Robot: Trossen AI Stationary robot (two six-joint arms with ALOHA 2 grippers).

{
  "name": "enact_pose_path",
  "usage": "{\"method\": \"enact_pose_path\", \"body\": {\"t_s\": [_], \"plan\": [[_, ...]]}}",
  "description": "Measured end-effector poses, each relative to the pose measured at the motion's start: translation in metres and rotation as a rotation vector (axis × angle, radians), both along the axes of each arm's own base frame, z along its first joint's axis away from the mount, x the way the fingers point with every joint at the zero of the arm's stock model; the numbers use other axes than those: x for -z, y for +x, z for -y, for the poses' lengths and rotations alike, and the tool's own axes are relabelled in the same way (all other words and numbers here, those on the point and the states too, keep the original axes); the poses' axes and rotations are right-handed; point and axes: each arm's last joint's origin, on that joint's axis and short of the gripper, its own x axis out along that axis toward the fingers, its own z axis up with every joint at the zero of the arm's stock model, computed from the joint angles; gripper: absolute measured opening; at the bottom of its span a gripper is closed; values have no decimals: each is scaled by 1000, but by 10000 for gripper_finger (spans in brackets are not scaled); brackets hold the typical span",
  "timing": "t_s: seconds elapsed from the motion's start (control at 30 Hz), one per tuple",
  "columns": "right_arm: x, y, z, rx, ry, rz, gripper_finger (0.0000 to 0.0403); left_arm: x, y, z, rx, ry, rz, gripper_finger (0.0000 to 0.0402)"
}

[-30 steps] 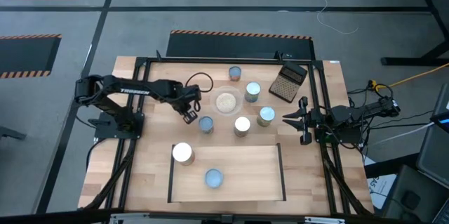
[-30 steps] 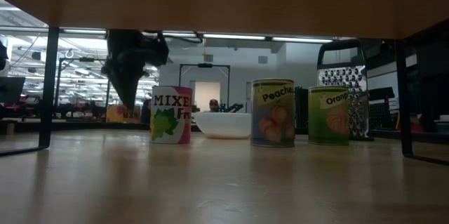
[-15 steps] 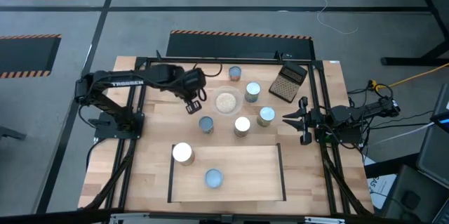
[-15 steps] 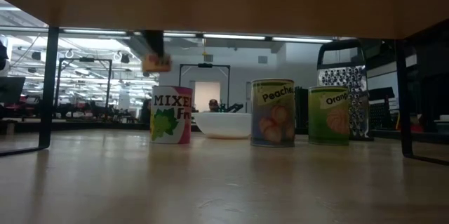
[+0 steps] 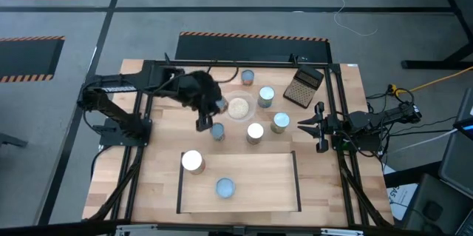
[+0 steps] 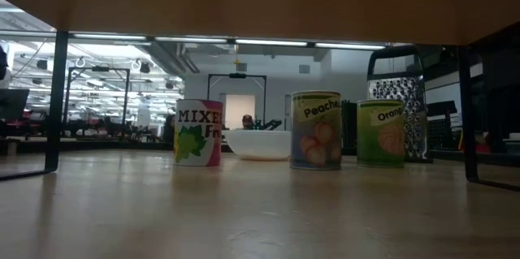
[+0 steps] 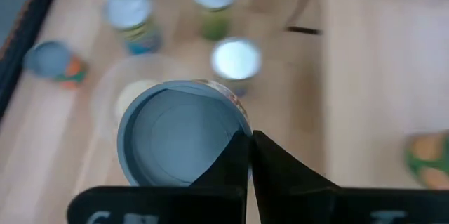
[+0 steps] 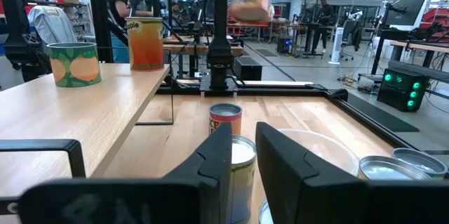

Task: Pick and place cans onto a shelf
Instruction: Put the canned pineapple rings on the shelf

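the left hand [image 5: 201, 123] hangs over the middle of the desk [image 5: 159, 147], right above the pale-topped can [image 5: 217, 131] that stands between the bowl of grains [image 5: 238, 107] and the shelf [image 5: 273, 190]; from its own wrist view the two dark fingers [image 7: 238, 164] look pressed together on another can's rim, holding it in the air, so they would have to part before any new grasp. the standing can [image 7: 181, 140] is a rigid metal cylinder, upright on the wood, and i judge it fairly weighty if full, with a smooth papered wall that could slip under a light pinch. the sensible hold, to my eye, is across the round body just under the top rim, fingers on opposite sides, squeezed firmly; the tin will not crush. three more cans stand near it toward the right arm, one white-topped [image 5: 255, 132], so there is little room to spread the fingers on that side. one can [image 5: 225, 187] sits on the shelf board and another [image 5: 192, 160] at its corner, just outside or on the bar, i cannot tell which. the right hand [image 5: 319, 126] waits at the desk's right edge, fingers slightly apart with nothing between them.
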Motion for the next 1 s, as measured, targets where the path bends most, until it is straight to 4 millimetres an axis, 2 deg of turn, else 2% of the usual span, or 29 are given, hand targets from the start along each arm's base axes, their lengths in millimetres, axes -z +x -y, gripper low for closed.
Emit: {"method": "enact_pose_path", "body": {"t_s": [0.13,0.4,0.73,1.0], "plan": [[0,0,0,0,0,0,71,-6,-2,33,72,-36,20,0],[0,0,0,0,0,0,71,-5,-12,92,175,-87,22,0],[0,0,0,0,3,0,71,-3,-25,150,269,-127,54,0],[0,0,0,0,3,0,71,12,-29,188,313,-168,0,0]]}}
